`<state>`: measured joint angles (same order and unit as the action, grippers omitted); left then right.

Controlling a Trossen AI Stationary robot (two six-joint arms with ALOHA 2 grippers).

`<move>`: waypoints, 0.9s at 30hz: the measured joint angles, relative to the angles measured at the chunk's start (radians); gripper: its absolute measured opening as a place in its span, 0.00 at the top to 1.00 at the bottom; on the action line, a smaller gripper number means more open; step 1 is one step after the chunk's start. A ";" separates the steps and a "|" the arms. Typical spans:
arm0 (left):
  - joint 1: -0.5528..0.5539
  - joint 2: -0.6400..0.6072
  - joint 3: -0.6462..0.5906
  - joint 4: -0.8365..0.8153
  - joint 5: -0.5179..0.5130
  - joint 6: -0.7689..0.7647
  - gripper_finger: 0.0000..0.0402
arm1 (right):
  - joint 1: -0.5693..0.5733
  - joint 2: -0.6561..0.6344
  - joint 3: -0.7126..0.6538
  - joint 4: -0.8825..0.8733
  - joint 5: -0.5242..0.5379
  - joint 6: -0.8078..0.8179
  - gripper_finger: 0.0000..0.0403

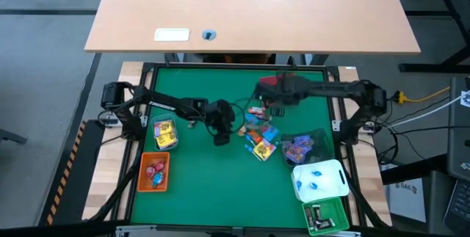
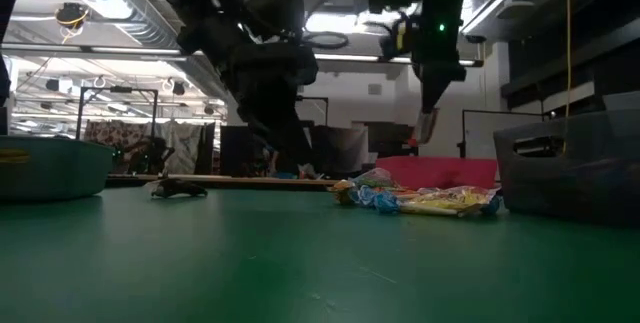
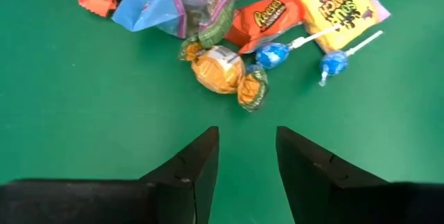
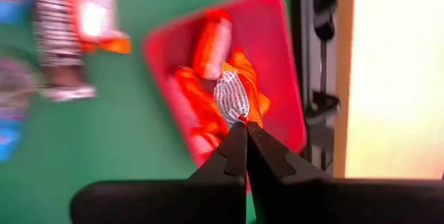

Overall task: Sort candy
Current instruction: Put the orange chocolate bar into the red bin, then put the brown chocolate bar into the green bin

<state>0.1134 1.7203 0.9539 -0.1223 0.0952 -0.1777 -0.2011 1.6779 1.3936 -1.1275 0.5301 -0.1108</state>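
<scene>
Right gripper over red bin at table's far edge, fingers pinched tight on a silvery-orange wrapper | left gripper mid-table, fingers narrowly parted, nothing between, hovering just left of candy pile | pile centre-right on green mat | orange-wrapped sweet nearest left fingers.

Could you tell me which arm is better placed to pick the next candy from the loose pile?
Probably the left. The left gripper is open, just short of the pile's orange-wrapped candy. The right gripper is over the red bin, shut on an orange wrapper.
</scene>
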 joint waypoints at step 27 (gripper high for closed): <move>-0.013 -0.256 0.011 -0.396 -0.009 0.053 0.67 | -0.237 0.000 -0.101 0.017 -0.182 0.001 0.68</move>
<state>0.1009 1.4639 0.9646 -0.5181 0.0859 -0.1245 -0.4381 1.6783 1.2922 -1.1103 0.3478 -0.1101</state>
